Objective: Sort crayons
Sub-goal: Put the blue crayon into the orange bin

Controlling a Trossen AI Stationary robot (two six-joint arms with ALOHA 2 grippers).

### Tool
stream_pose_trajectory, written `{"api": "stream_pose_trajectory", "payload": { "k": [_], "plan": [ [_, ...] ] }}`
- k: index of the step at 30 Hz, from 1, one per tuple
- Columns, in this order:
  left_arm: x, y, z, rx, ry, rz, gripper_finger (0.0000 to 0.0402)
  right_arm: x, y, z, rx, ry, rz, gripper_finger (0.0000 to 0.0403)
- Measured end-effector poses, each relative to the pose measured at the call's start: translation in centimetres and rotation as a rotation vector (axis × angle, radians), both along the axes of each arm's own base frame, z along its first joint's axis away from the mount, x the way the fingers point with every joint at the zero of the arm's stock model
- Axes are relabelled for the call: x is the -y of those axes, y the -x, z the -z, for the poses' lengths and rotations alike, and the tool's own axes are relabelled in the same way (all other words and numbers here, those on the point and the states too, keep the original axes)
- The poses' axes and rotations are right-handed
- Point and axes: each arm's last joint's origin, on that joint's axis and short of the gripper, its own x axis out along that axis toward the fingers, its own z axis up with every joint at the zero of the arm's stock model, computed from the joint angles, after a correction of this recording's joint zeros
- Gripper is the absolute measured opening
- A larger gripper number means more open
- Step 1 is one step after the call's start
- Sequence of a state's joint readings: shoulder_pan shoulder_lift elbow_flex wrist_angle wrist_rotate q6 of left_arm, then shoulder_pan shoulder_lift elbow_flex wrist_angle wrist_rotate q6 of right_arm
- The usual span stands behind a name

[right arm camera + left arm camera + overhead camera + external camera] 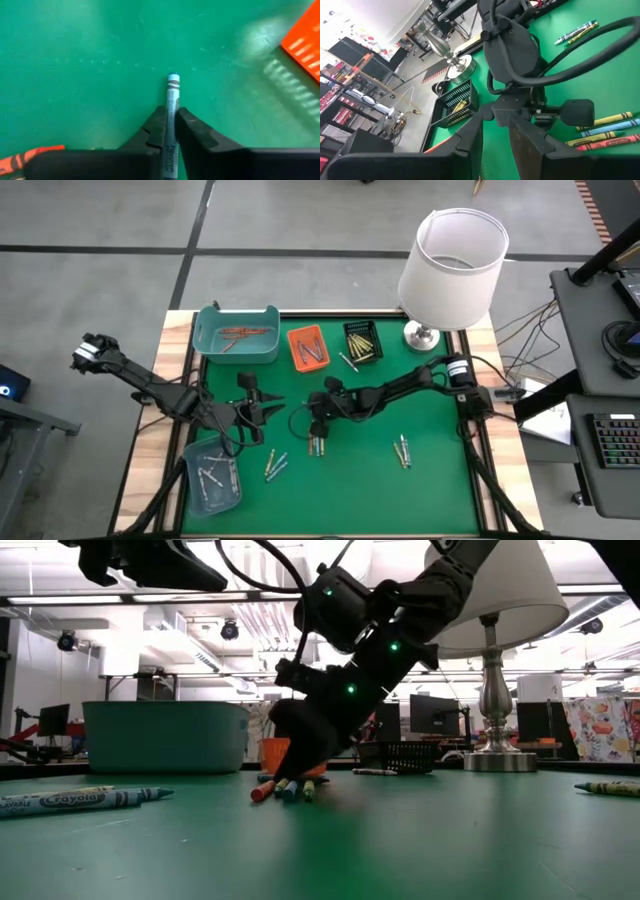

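At centre frame the right gripper pinches a blue crayon on the worktop; next, probably a lift toward a tray, while the left gripper, narrowly parted and empty, waits nearby.

Blue crayon pinched above green mat

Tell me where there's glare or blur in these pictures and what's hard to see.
Low view: bright ceiling lights behind leave the right pincer a dark silhouette over the crayons. Right wrist view: a pale light patch on the green mat; the orange tray looks soft. Left wrist view: the room's upper corner is washed out.
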State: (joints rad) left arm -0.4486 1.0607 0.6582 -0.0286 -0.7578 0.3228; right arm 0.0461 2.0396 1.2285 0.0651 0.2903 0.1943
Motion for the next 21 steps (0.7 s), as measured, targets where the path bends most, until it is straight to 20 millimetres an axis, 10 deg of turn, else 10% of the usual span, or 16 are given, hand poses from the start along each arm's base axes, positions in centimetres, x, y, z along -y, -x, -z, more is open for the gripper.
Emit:
{"api": "stream_pose_trajectory", "payload": {
  "k": [8,21],
  "plan": [
    [-0.2,0.4,-0.1,-0.066,-0.061,0.000,0.0075,0.7,-0.3,-1.6,-0.003,-0.032,-0.030,0.0014],
    [-2.0,3.5,-2.7,-0.018,-0.032,-0.033,0.0075,7.9,-2.0,-13.9,0.155,0.028,0.089,0.0013]
  ]
}}
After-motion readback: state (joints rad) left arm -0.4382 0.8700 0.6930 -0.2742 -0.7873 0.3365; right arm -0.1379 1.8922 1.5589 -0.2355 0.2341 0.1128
